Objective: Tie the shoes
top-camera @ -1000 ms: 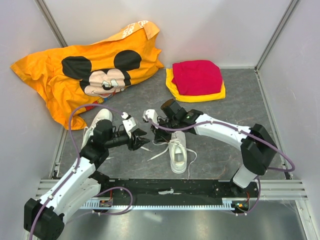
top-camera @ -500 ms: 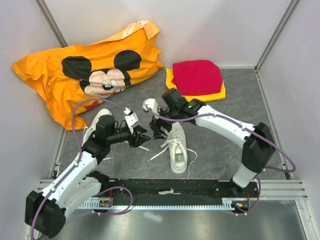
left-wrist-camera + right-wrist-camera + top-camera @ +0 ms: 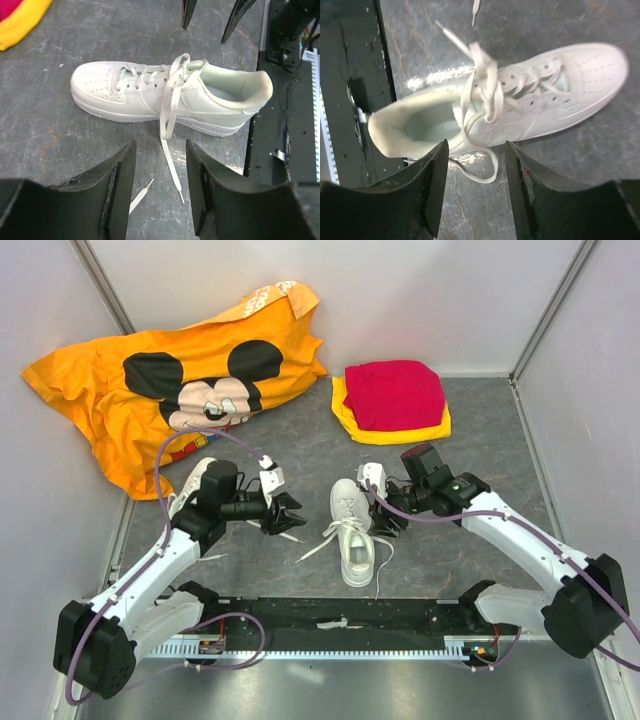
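Top external view: one shoe (image 3: 352,533) is set on the table (image 3: 470,460) between the arms, toe pointed away. Its laces (image 3: 318,540) are tied in a loose bow and trailed to either side, seemingly so that each end can be reached from its own side. The second shoe (image 3: 197,480) is left by the left arm (image 3: 165,555). The left jaws and right jaws are held spread and empty, flanking the middle shoe. The shirt (image 3: 170,380) and cloths (image 3: 392,400) are kept side by side at the back.
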`<state>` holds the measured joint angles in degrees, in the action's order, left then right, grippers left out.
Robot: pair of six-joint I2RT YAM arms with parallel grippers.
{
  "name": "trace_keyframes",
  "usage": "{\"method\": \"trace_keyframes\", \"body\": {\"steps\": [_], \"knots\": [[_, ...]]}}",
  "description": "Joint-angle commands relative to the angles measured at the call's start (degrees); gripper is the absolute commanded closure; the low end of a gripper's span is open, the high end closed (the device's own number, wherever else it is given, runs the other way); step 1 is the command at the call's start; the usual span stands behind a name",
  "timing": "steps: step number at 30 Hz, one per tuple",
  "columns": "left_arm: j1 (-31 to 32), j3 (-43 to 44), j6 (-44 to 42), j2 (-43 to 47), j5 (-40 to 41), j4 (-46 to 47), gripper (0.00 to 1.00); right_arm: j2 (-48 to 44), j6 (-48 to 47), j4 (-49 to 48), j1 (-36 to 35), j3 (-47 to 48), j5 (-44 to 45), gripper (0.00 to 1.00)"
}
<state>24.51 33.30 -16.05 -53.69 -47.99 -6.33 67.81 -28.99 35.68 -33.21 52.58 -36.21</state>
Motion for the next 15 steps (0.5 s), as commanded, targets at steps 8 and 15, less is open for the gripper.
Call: {"method": "trace_keyframes", "body": {"steps": [8,15], "knots": [[0.2,6.5,-8.3,-4.1,-4.0,-5.4,0.5,3.4,-7.0,-2.0,1.7,-4.8,-6.7,0.45],[0.2,5.9,-9.0,-4.8,-4.5,-4.8,0.5,4.4,-6.0,-2.5,1.9,-5.1,-8.0,0.52]]}}
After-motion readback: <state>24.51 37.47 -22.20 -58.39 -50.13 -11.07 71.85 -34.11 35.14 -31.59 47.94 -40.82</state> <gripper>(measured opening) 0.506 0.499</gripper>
